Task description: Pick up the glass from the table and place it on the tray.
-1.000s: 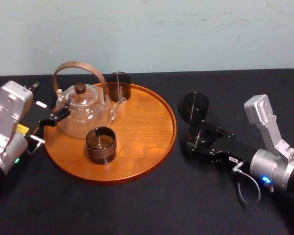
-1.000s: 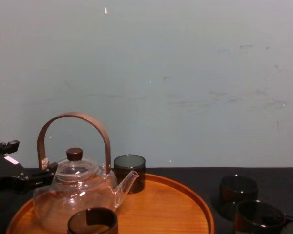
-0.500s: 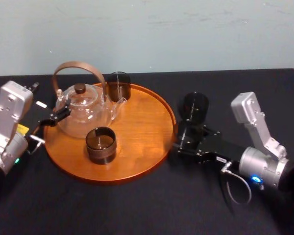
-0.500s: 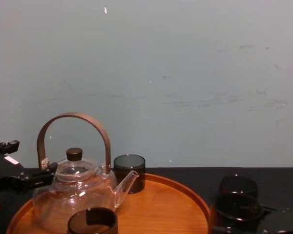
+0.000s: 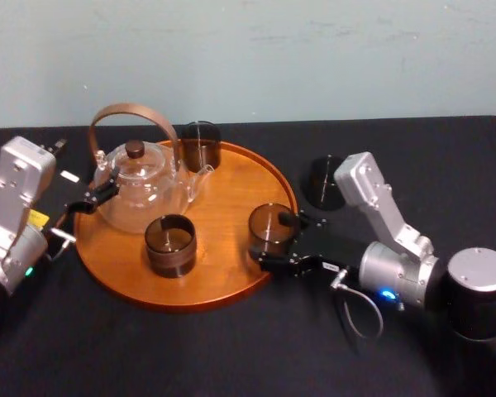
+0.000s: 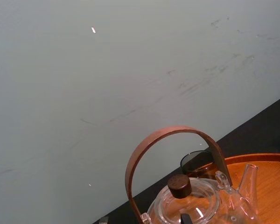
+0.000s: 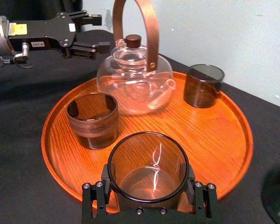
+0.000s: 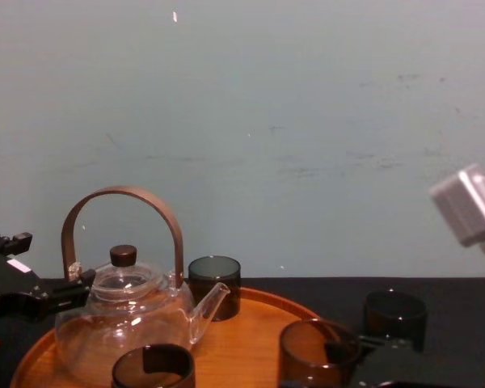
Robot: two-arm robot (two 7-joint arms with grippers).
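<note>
Nearest, the right gripper (image 5: 279,241) carries a small white label (image 5: 326,267) whose print is too small to read. Its fingers (image 7: 198,193) are clamped on either side of the glass (image 7: 148,168), low on its wall. The glass is upright, mouth up, over the right part of the tray (image 5: 231,277), just inside the rim. Whether its base touches the wood I cannot tell. The tray lies on the table (image 5: 231,356).

Farther in and to the left, a second glass (image 5: 170,245) stands on the tray, well apart from the held one. Behind it is the teapot (image 5: 140,188), clear, with a brown arched handle and a dark knob on its lid.

The left gripper (image 7: 105,32) is at the teapot's left side by the tray's rim. Its fingers are apart with nothing between them; they are close to the teapot, but I cannot tell if they touch it. Its arm bears a yellow sticker (image 7: 17,29) and a white strip (image 7: 37,44) with digits I cannot make out.

At the tray's far edge a third glass (image 5: 200,145) stands just beside the teapot's handle. Off the tray to the right, a fourth glass (image 5: 325,182) stands on the table.
</note>
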